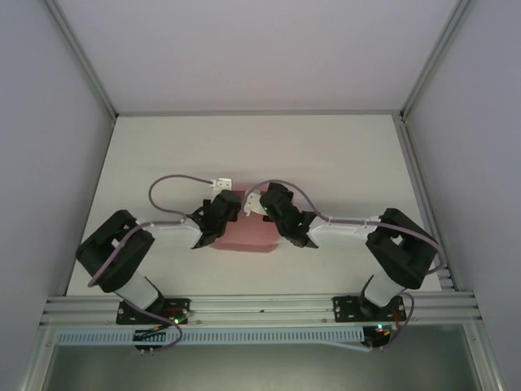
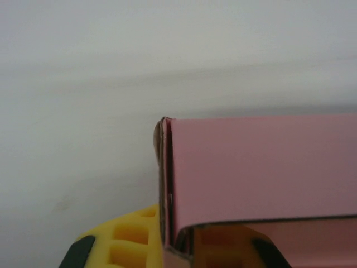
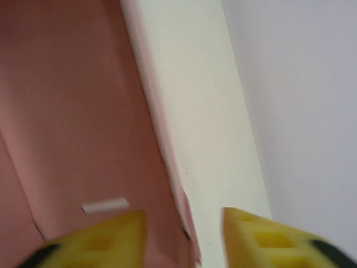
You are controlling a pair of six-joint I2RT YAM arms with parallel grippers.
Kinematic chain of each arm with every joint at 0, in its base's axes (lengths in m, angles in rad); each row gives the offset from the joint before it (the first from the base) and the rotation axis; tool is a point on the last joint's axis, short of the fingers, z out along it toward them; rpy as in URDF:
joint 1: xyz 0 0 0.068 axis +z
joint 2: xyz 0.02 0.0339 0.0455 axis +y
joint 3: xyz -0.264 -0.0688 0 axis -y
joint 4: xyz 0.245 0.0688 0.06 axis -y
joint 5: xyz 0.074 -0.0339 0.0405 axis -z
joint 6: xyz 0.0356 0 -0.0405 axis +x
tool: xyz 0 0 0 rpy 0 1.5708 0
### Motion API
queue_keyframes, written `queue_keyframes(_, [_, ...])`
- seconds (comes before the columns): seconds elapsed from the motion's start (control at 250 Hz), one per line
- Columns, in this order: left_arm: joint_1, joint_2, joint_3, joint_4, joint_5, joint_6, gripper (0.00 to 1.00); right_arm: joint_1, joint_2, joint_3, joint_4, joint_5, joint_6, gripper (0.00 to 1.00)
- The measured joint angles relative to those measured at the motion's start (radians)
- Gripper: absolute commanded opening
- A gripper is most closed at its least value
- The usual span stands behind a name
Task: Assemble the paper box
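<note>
the paper box (image 1: 244,235) lies near the middle of the table (image 1: 350,163), its far edge partly hidden from above; the right wrist view is blurred. the left gripper (image 2: 173,248) is clamped on its upright wall; the right gripper (image 3: 184,237) stands parted, astride its rim, gripping nothing.

The far half of the desk (image 1: 269,147) lies open, while the paper box (image 1: 247,235), the left arm (image 1: 163,228) and the right arm (image 1: 350,226) crowd its middle, with walls (image 1: 49,163) closing both sides.
</note>
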Motion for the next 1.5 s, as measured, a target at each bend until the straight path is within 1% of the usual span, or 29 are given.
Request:
queue_keyframes(0.016, [0.005, -0.013, -0.006, -0.005, -0.001, 0.003, 0.00, -0.003, -0.011, 0.000, -0.004, -0.002, 0.007, 0.56])
queue_keyframes(0.052, [0.011, -0.043, -0.011, -0.015, -0.003, 0.010, 0.00, -0.007, -0.039, 0.000, -0.015, -0.011, 0.029, 0.74])
queue_keyframes(0.064, [0.012, -0.052, -0.011, -0.018, -0.003, 0.010, 0.00, -0.009, -0.049, 0.000, -0.019, -0.013, 0.041, 0.79])
queue_keyframes(0.104, [0.012, -0.084, -0.010, -0.023, -0.004, 0.015, 0.00, -0.013, -0.089, 0.000, -0.026, -0.030, 0.068, 0.84])
queue_keyframes(0.148, [0.012, -0.123, -0.008, -0.028, -0.005, 0.023, 0.00, -0.018, -0.144, -0.001, -0.032, -0.053, 0.098, 0.98])
queue_keyframes(0.16, [0.012, -0.132, -0.007, -0.029, -0.005, 0.025, 0.00, -0.019, -0.157, -0.001, -0.033, -0.058, 0.100, 0.99])
queue_keyframes(0.291, [0.012, -0.234, -0.003, -0.036, -0.015, 0.040, 0.00, -0.036, -0.359, -0.002, -0.033, -0.136, 0.209, 1.00])
queue_keyframes(0.363, [0.012, -0.273, -0.003, -0.038, -0.020, 0.047, 0.00, -0.063, -0.465, -0.002, -0.028, -0.167, 0.286, 1.00])
queue_keyframes(0.447, [0.012, -0.309, -0.004, -0.043, -0.023, 0.053, 0.00, -0.111, -0.546, 0.008, -0.038, -0.174, 0.391, 1.00])
queue_keyframes(0.495, [0.012, -0.325, -0.004, -0.045, -0.023, 0.055, 0.00, -0.142, -0.562, 0.031, -0.060, -0.179, 0.446, 1.00])
queue_keyframes(0.595, [0.012, -0.361, -0.010, -0.043, -0.020, 0.062, 0.00, -0.200, -0.539, 0.121, -0.150, -0.197, 0.555, 1.00])
queue_keyframes(0.723, [0.012, -0.388, -0.012, -0.045, -0.018, 0.070, 0.00, -0.245, -0.456, 0.220, -0.249, -0.241, 0.660, 1.00])
queue_keyframes(0.811, [0.012, -0.399, -0.012, -0.047, -0.017, 0.073, 0.00, -0.255, -0.405, 0.228, -0.293, -0.290, 0.687, 1.00])
queue_keyframes(0.906, [0.012, -0.402, -0.012, -0.047, -0.016, 0.074, 0.00, -0.257, -0.353, 0.225, -0.335, -0.389, 0.693, 1.00])
queue_keyframes(1.062, [0.012, -0.402, -0.012, -0.050, 0.011, 0.074, 0.00, -0.257, -0.289, 0.214, -0.336, -0.516, 0.694, 1.00])
queue_keyframes(1.298, [0.027, -0.399, -0.014, -0.061, 0.009, 0.066, 0.00, -0.271, -0.237, 0.187, -0.233, -0.611, 0.749, 1.00])
queue_keyframes(1.417, [0.029, -0.384, -0.014, -0.051, 0.011, 0.024, 0.00, -0.272, -0.236, 0.119, -0.084, -0.606, 0.856, 1.00])
queue_keyframes(1.497, [0.029, -0.368, -0.014, -0.041, 0.026, -0.008, 0.00, -0.272, -0.236, 0.036, 0.063, -0.589, 0.956, 1.00])
